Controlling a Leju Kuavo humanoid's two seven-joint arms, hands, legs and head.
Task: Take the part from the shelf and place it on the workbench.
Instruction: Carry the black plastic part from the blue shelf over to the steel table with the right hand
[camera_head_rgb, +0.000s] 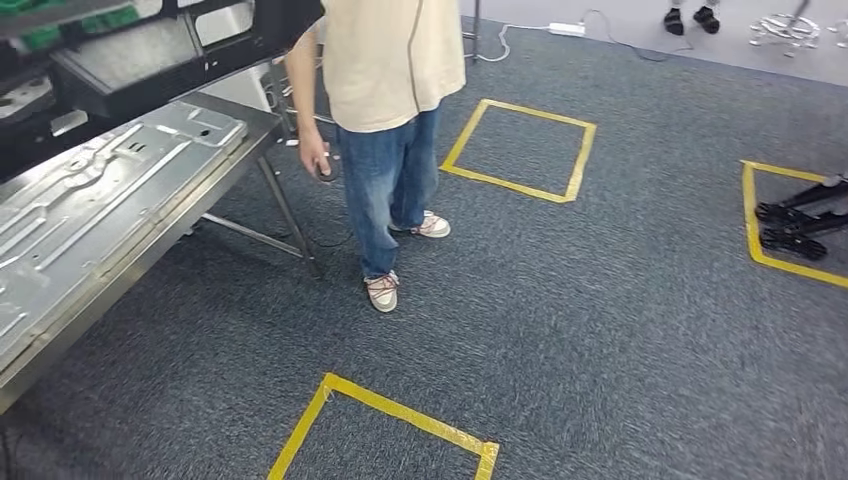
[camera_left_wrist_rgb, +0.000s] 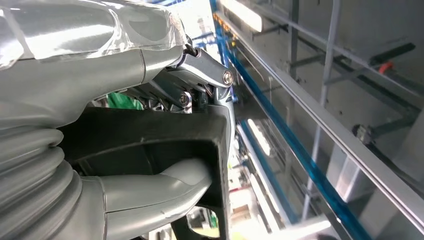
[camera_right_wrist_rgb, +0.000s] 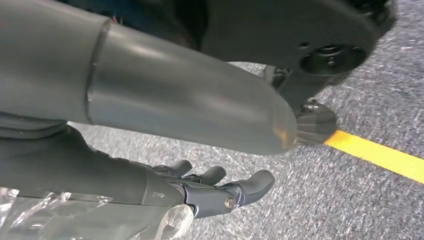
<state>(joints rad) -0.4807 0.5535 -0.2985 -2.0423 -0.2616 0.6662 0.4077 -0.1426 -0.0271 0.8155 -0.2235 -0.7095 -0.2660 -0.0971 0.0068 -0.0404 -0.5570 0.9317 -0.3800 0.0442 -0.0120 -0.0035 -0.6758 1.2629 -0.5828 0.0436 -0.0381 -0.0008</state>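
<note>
The left hand (camera_left_wrist_rgb: 165, 145) grips a black part (camera_left_wrist_rgb: 150, 135), its thick thumb pressed under the part's edge and the darker fingers (camera_left_wrist_rgb: 200, 75) hooked over the opposite side, so the piece is clamped across its thickness, a hold that looks meant to keep it steady while it is carried. In the head view the same black part (camera_head_rgb: 180, 50) shows at the far left, raised above the counter (camera_head_rgb: 120, 260) and not yet resting on it; whether it touches the shelf behind cannot be told. A pressed sheet-metal panel (camera_head_rgb: 90, 200) lies flat along the counter's top, covering most of it, so the part will probably need to go on or beside that panel. The right hand (camera_right_wrist_rgb: 215, 192) hangs low over the grey carpet (camera_head_rgb: 600, 330) with its fingers loosely curled and nothing in them, apparently kept out of the way. A person (camera_head_rgb: 385, 130) in jeans stands just beside the counter's far end, one hand hanging by its corner, close enough that the set-down calls for care. Yellow tape squares (camera_head_rgb: 520, 150) mark the floor, likely as standing spots.
</note>
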